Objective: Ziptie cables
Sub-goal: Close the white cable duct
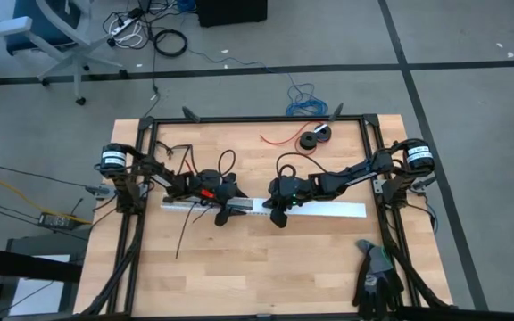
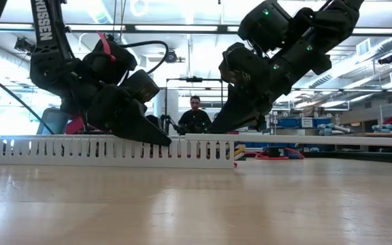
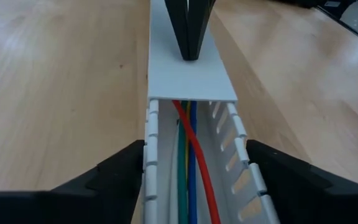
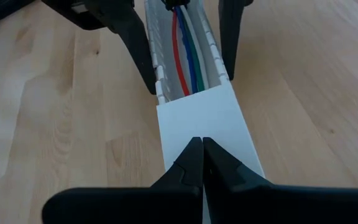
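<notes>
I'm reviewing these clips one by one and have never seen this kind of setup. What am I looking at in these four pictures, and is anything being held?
Two dark robot arms work at a wooden table. One picture looks straight down from above, one looks level across the tabletop, and two come from cameras on the arms' wrists.

Across the table lies a long white slotted cable channel. Inside its open part run the cables: red, green, blue and yellow-orange wires. A flat white cover closes the rest of it.

The left gripper stands open, one finger on each side of the channel. The right gripper is shut, its tips over the cover; it holds nothing I can see.

A pair of gloves lies near the table's edge.
</notes>
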You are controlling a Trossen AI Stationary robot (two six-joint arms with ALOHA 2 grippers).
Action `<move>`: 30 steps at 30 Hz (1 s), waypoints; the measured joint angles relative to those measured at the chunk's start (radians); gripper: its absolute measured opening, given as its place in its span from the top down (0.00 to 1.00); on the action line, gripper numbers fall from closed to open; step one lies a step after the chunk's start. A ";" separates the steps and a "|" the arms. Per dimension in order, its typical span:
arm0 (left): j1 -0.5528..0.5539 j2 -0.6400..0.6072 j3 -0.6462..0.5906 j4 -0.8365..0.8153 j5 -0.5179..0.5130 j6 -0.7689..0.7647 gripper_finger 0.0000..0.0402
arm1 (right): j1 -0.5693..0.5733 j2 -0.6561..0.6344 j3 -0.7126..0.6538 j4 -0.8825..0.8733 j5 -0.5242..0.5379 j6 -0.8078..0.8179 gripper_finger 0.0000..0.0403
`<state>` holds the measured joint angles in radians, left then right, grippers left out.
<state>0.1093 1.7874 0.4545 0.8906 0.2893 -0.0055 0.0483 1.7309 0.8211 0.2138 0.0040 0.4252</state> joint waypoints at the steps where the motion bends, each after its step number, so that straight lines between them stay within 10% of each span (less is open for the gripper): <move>1: 0.000 0.000 0.000 -0.001 0.000 0.000 0.29 | 0.000 0.000 0.000 0.000 0.000 0.000 1.00; 22: 0.000 0.001 0.002 -0.003 -0.015 0.002 0.42 | 0.003 -0.034 -0.003 0.154 0.047 -0.086 1.00; 30: 0.000 0.001 0.002 -0.003 -0.017 0.001 0.42 | 0.047 -0.089 -0.001 -0.107 0.083 0.031 1.00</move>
<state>0.1089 1.7888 0.4561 0.8871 0.2719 -0.0044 0.0956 1.6418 0.8200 0.1065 0.0873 0.4563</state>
